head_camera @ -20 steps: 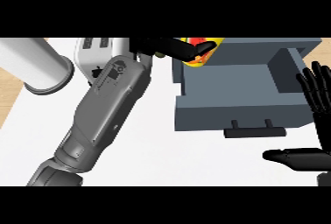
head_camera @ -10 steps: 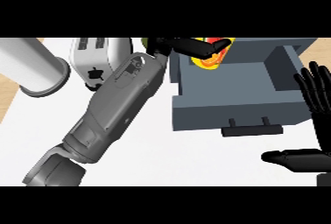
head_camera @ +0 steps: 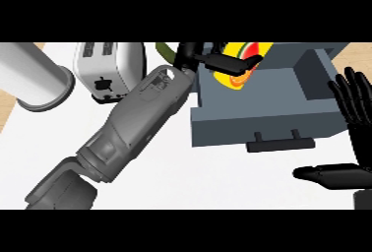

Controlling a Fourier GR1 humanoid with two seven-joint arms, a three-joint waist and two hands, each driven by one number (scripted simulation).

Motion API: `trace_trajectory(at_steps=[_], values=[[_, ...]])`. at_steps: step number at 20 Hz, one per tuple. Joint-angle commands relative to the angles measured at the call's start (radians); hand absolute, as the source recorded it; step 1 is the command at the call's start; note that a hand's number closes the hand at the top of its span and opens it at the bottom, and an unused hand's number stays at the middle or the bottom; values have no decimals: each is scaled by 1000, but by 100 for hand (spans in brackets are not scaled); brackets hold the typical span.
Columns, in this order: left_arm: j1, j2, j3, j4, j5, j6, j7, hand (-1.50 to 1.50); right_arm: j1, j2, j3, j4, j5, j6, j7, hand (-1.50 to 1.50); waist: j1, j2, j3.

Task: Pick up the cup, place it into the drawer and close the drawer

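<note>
Yellow, red and green, the cup (head_camera: 238, 74) sits half hidden under the left hand (head_camera: 218, 61), whose black fingers curl round its upper part and hold it just over the rear left corner of the open grey drawer (head_camera: 262, 120). It looks like a small, rigid, light thing, likely smooth-sided and so apt to slip; a hold across the rim or round the body, as the hand has now, seems the sensible place. Compared with half a second ago, the hand and cup have shifted a little further over the drawer's inside, and the grey forearm leans less steeply across the white desk (head_camera: 181, 172). The right hand (head_camera: 356, 128) rests open beside the drawer's right wall, fingers up, much as before.
</note>
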Motion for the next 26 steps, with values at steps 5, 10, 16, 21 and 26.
trace_trajectory(at_steps=[5,10,16,21,26], values=[[-13,0,-177,17,51,49,82,-150,-43,2,6,22,-14,6,5,-150,-21,5,1],[21,0,-274,20,46,102,104,-150,-34,4,15,-5,-7,8,7,-150,-32,8,1],[34,0,-238,-16,92,110,-48,-150,-38,48,19,-17,-110,21,41,-150,-5,4,0],[11,0,-193,-61,143,119,-92,-150,-15,-25,-21,-43,-234,134,69,150,17,-4,-1],[10,0,-173,-110,148,162,-68,-150,49,-117,7,-152,-136,199,86,150,42,-16,-1]])
